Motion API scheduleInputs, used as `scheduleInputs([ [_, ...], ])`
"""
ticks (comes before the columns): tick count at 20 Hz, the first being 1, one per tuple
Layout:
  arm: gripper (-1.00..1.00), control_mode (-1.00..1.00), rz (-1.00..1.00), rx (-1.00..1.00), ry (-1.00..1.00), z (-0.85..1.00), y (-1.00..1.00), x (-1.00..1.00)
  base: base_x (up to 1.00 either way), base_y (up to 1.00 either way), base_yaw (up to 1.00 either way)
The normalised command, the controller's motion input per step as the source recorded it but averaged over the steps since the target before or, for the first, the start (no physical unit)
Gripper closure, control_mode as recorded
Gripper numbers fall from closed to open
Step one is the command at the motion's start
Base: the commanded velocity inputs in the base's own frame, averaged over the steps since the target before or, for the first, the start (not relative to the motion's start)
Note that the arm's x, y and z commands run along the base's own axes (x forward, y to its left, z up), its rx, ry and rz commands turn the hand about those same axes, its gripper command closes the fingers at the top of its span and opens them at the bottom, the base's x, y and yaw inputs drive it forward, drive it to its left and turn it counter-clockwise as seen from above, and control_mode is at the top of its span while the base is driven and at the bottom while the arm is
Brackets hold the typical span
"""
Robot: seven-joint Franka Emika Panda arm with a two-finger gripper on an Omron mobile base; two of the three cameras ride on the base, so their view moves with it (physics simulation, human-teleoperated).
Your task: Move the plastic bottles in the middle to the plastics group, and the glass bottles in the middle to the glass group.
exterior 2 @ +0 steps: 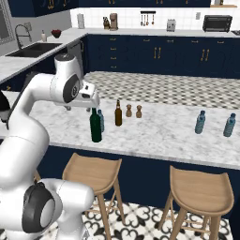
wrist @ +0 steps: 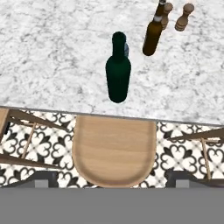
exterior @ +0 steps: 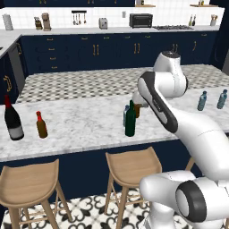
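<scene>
While the pincer (exterior 2: pixel 92 108) hangs wide apart (gripping nothing), the green bottle (wrist: pixel 118 70) stands upright below.

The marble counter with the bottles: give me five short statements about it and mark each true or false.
1. The green bottle stands upright near the front edge of the marble counter. True.
2. The gripper is shut on the green bottle. False: it hangs open above the counter, holding nothing.
3. Two blue water bottles stand apart on the counter's right end. True.
4. The brown beer bottle lies on its side. False: it stands upright.
5. The dark wine bottle with the red top stands beside the blue water bottles. False: it stands at the opposite end, next to a small amber bottle.
</scene>
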Motion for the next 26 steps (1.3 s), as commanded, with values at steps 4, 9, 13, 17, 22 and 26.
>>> scheduleInputs([
  [4, -1.0, -1.0, -0.04, 0.0, -0.11, -0.04, 0.18, 0.51, 0.0, 0.0, 0.0],
  [9, -1.0, -1.0, -0.02, 0.0, -0.02, -0.09, 0.02, 0.53, 0.0, 0.0, 0.0],
  [13, -1.0, -1.0, 0.0, 0.0, 0.07, -0.24, -0.03, 0.46, 0.0, 0.0, 0.0],
  [17, -1.0, -1.0, 0.0, 0.0, 0.16, -0.3, -0.08, 0.38, 0.0, 0.0, 0.0],
  [22, -1.0, -1.0, 0.0, 0.0, 0.09, -0.25, -0.06, 0.47, 0.0, 0.0, 0.0],
  [26, -1.0, -1.0, 0.0, 0.0, 0.0, -0.18, 0.0, 0.36, 0.0, 0.0, 0.0],
])
